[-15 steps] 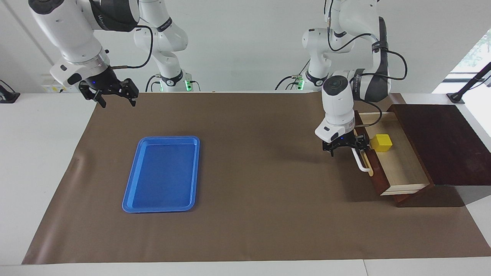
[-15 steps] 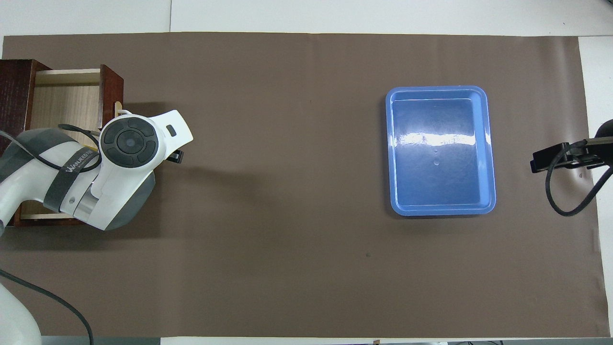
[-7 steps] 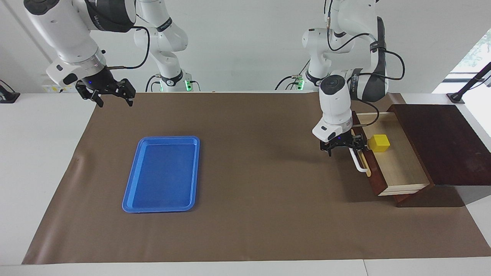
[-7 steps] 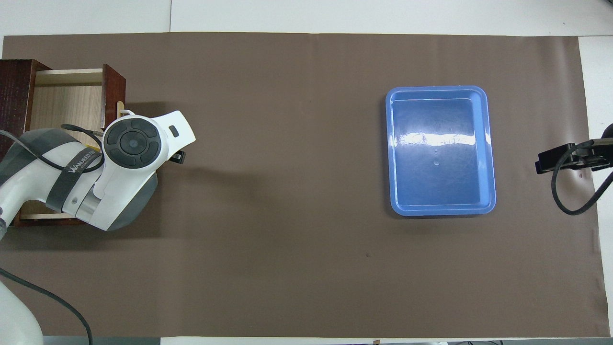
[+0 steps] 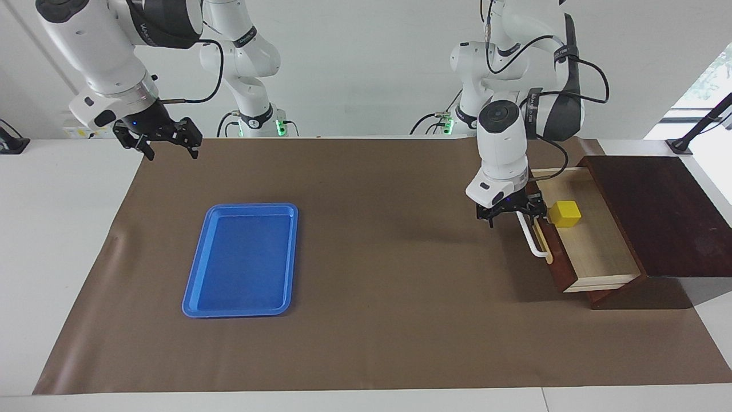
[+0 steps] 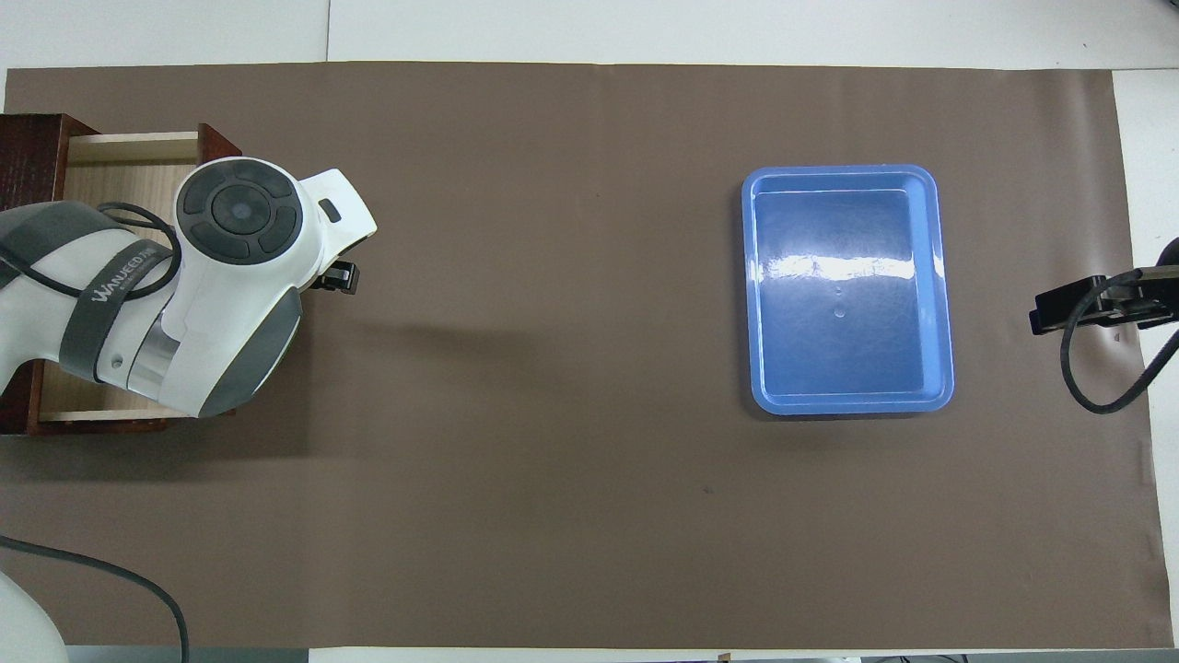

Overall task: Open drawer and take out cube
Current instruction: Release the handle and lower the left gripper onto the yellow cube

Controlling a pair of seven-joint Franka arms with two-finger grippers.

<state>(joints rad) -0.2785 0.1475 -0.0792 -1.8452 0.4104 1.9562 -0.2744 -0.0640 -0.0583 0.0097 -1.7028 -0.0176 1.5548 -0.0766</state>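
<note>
We see the drawer (image 5: 577, 240) pulled out of its dark cabinet (image 5: 657, 212) at the left arm's end of the worktop (image 5: 372, 343), so the opening step looks done. The cube (image 5: 564, 213) sits on the pale drawer floor, close to the front panel and at about ten o'clock from the middle of the floor, toward the robots. It is uncovered from above, which leaves it free for a straight downward grasp.

Our left end effector (image 5: 510, 213) hangs just above the robot-side end of the white handle (image 5: 533, 237), at about nine o'clock from the cube in the facing view. Its fingers stand apart and hold nothing; we judge it has let go of the handle and must now shift over the front panel to reach the cube. The panel's rim between the two is the thing to clear.

Our right end effector (image 5: 162, 139) waits high over the worktop's edge at the right arm's end, fingers apart and empty, at about eleven o'clock from the blue tray (image 5: 240, 258). The tray lies flat and bare, likely the place for the cube
</note>
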